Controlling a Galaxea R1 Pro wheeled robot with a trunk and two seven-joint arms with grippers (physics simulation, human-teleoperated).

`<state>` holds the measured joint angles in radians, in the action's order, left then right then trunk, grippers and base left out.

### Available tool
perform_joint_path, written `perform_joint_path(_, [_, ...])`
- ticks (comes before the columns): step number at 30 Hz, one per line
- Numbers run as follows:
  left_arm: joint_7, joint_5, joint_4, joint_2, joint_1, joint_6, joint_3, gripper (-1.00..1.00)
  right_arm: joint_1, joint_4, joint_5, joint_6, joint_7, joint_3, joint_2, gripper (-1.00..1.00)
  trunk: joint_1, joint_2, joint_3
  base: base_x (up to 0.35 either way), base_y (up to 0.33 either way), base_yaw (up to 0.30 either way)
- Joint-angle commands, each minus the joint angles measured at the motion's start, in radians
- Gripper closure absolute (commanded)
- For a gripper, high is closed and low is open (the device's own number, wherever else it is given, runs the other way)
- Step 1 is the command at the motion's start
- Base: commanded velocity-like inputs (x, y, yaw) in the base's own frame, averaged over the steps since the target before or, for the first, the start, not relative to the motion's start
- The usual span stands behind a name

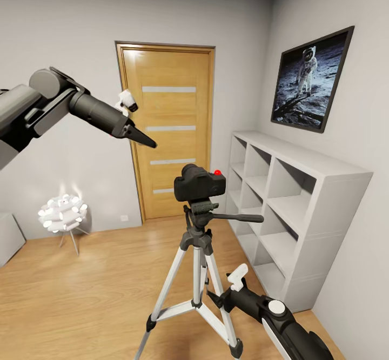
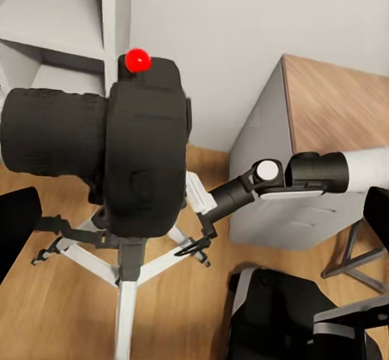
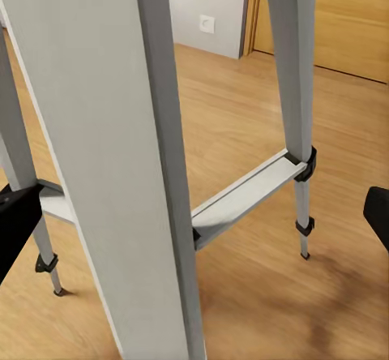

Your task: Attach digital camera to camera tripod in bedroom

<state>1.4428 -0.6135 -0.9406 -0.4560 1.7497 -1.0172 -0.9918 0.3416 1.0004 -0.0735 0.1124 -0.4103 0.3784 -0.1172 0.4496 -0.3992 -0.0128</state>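
Sitting on the tripod (image 1: 195, 273), the camera (image 1: 199, 183) is looking rigid, light and top-heavy; you're holding both grippers spread and empty, so grasp its body sides.

No readable text, label, brand, number or sign shows on anything here.

1 cam (image 1: 199, 182), 1 tripod (image 1: 197, 273), 1 door (image 1: 168, 133), 1 shelf (image 1: 294, 208), 1 pic (image 1: 312, 79).
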Motion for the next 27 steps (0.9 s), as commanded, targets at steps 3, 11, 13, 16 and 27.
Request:
perform_joint_path(3, [0.0, -0.003, 0.002, -0.022, -0.011, -0.008, 0.0, -1.0, 0.0, 0.006, -0.008, 0.007, -0.003, 0.001, -0.002, -1.0, 0.0, -0.001, 0.001, 0.0, 0.0, 0.0])
perform_joint_path(11, [-0.04, -0.009, 0.007, -0.118, -0.117, -0.005, 0.094, -1.0, -0.015, 0.064, -0.008, 0.009, -0.008, 0.001, -0.013, -1.0, 0.0, -0.001, 0.001, 0.0, 0.0, 0.0])
perform_joint_path(13, [-0.055, -0.007, 0.005, -0.133, -0.158, -0.005, 0.146, -1.0, -0.024, 0.076, -0.008, 0.01, -0.008, 0.001, -0.017, -1.0, 0.0, -0.001, 0.001, 0.0, 0.0, 0.0])
perform_joint_path(16, [-0.077, -0.005, 0.003, -0.146, -0.212, -0.005, 0.218, -1.0, -0.031, 0.09, -0.008, 0.013, -0.008, 0.0, -0.021, -1.0, 0.0, -0.001, 0.001, 0.0, 0.0, 0.0])
perform_joint_path(27, [-0.107, -0.002, -0.001, -0.158, -0.271, -0.006, 0.302, -1.0, -0.056, 0.14, -0.008, 0.016, -0.008, -0.005, -0.027, -1.0, 0.0, -0.001, 0.001, 0.0, 0.0, 0.0])
